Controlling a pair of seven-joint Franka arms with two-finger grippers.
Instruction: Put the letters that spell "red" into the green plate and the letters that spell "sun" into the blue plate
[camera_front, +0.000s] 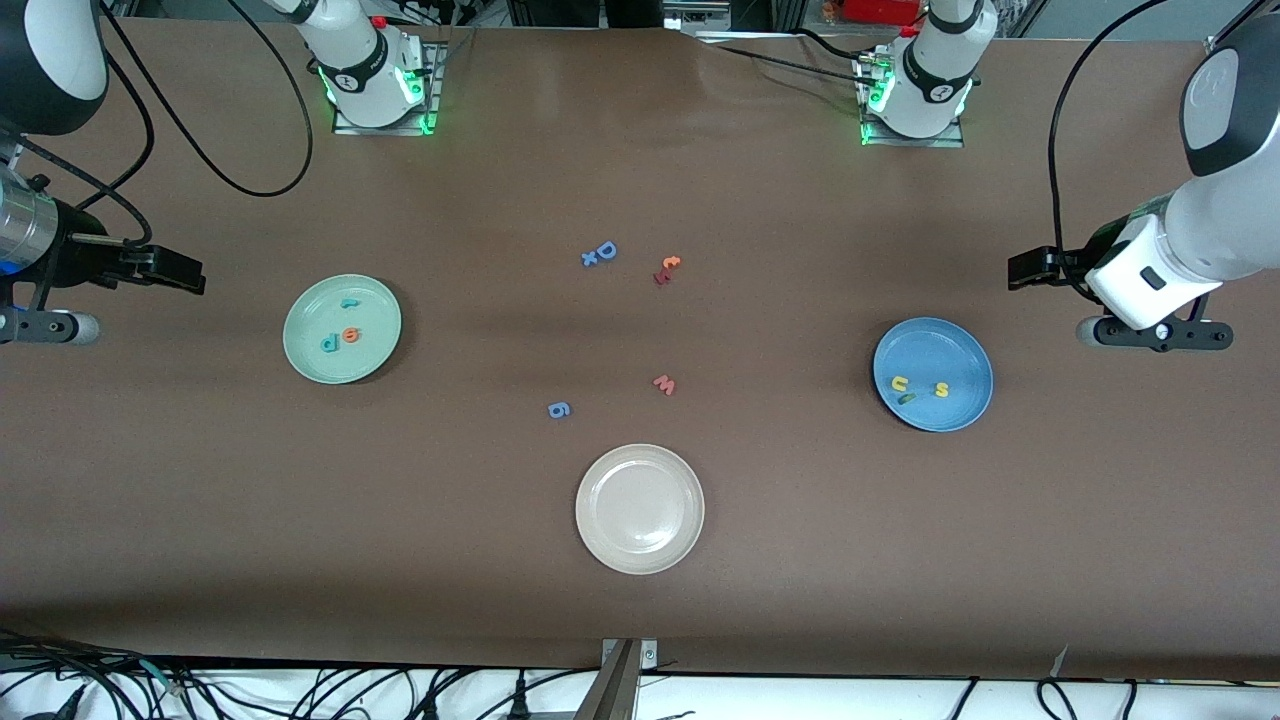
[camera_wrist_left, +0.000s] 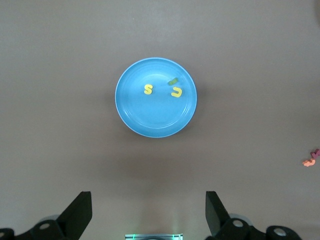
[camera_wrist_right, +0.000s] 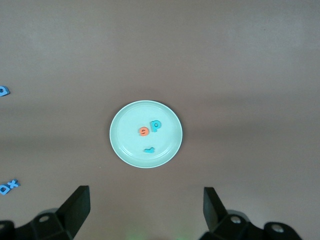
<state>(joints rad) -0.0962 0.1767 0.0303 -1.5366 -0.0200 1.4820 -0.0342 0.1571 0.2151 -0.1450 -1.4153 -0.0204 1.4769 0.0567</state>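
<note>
Beige plate (camera_front: 640, 509) empty | both jaws open (arms parked) | risk: stray D (camera_front: 606, 250) mistaken for teal d (camera_front: 329, 344)

A matt brown table covering (camera_front: 640, 620), smooth but for a slight ripple near the arm bases, carries three plates with a soft sheen: the blue plate (camera_front: 960, 345), the green plate (camera_front: 310, 300) and a beige-white plate (camera_front: 640, 560), all looking like smooth plastic. The small letters, among them the yellow "s" (camera_front: 941, 389) on the blue plate and the orange "e" (camera_front: 350, 335) on the green one, look matt and foam-like. The arms' white shells (camera_front: 1215, 215) shine glossily; the gripper fingers (camera_wrist_left: 216, 210) are matt black.
</note>
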